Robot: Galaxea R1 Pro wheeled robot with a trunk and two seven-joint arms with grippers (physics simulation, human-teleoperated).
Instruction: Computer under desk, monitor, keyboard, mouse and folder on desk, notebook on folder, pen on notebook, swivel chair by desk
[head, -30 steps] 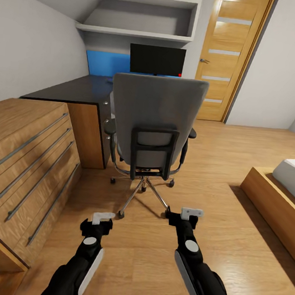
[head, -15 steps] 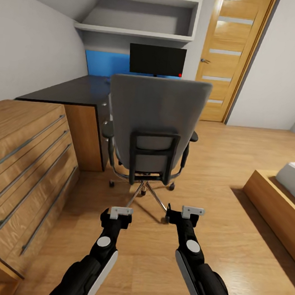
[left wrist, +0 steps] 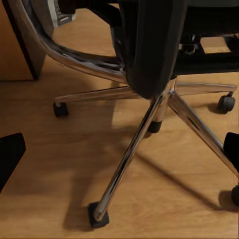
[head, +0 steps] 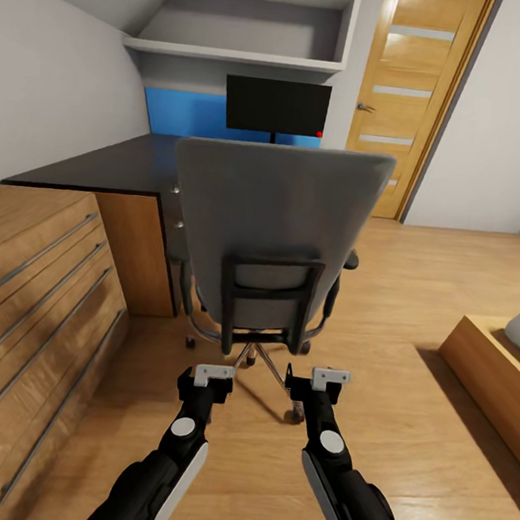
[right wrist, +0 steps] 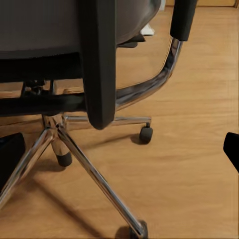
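The grey swivel chair (head: 272,221) stands with its tall back toward me, close in front of both arms. Its back hides the seat, so the folder is hidden. Behind it the black monitor (head: 276,106) stands on the black-topped desk (head: 109,168). Computer, keyboard, mouse, notebook and pen are out of view. My left gripper (head: 213,375) and right gripper (head: 322,376) hover low behind the chair, both open and holding nothing. The chair's chrome star base (left wrist: 129,149) fills the left wrist view between the wide-apart fingertips (left wrist: 9,157). In the right wrist view, base (right wrist: 74,149) and fingertips (right wrist: 232,149) stand likewise.
A light wooden drawer chest (head: 32,292) runs along the left, beside the desk's end. At the right is a low wooden bed platform (head: 488,372). A wooden door (head: 413,100) stands behind the desk at the right. Shelves (head: 252,27) hang above the monitor.
The view has closed in on the chair, which now looks larger. The left arm swung inward to stand level with the right arm. Both grippers stay open.
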